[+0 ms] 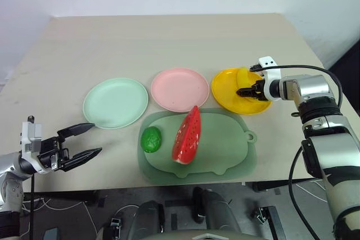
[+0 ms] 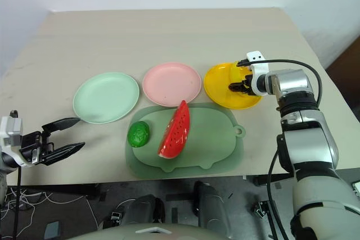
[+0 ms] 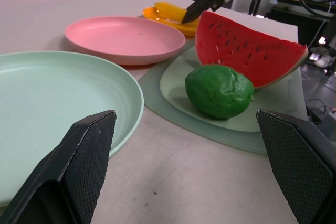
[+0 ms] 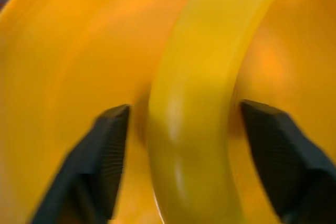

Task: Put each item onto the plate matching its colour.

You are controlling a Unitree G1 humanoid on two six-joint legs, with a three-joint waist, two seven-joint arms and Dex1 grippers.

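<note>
The yellow banana (image 1: 243, 75) lies on the yellow plate (image 1: 226, 89) at the right. My right gripper (image 1: 245, 91) is over that plate, open; in the right wrist view its fingers (image 4: 105, 145) stand clear of the banana (image 4: 210, 77) on both sides. A red watermelon wedge (image 1: 188, 135) and a small green fruit (image 1: 151, 139) rest on the sage-green pig-shaped board (image 1: 225, 144). The mint green plate (image 1: 115, 103) and pink plate (image 1: 180, 89) hold nothing. My left gripper (image 1: 87, 140) hangs open near the table's front left corner, aimed toward the green fruit (image 3: 219, 91).
The three plates sit in a row across the middle of the beige table (image 1: 169, 37), with the board just in front of them. The table's front edge runs close in front of the board.
</note>
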